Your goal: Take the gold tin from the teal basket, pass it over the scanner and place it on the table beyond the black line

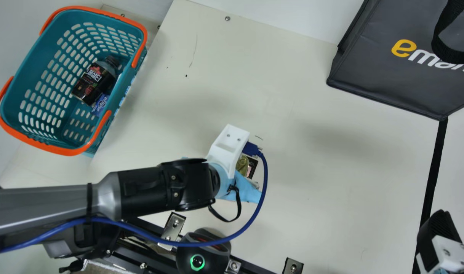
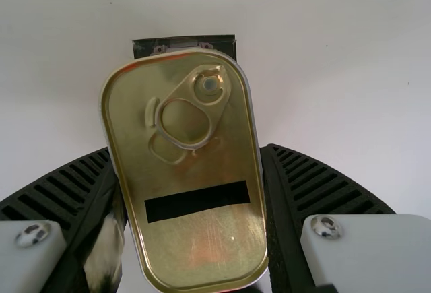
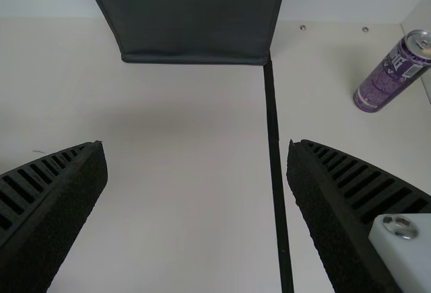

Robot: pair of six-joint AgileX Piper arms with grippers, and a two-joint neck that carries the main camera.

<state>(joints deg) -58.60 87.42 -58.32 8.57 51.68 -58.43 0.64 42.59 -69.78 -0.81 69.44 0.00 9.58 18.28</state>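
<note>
Above the table's middle, my left gripper (image 1: 228, 146) holds the gold tin (image 1: 242, 164), partly covered by the arm. In the left wrist view, the tin (image 2: 195, 168), with ring pull and black strip, sits between both fingers of my left gripper (image 2: 188, 149). My right gripper (image 1: 437, 232) is by the black line (image 1: 434, 171) at the lower right; in its wrist view my right gripper (image 3: 196, 145) stands open and empty, with the line (image 3: 273, 138) ahead. The teal basket (image 1: 30, 72) is upper left. A black device with a green ring (image 1: 203, 253), apparently the scanner, is at the near edge.
Inside the basket are a dark bottle (image 1: 95, 82) and a blue packet (image 1: 101, 103). A dark grey bag (image 1: 376, 64) stands at the upper right. Beyond the line stands a purple can (image 3: 390, 74). A blue cable (image 1: 265, 182) loops beside my left gripper.
</note>
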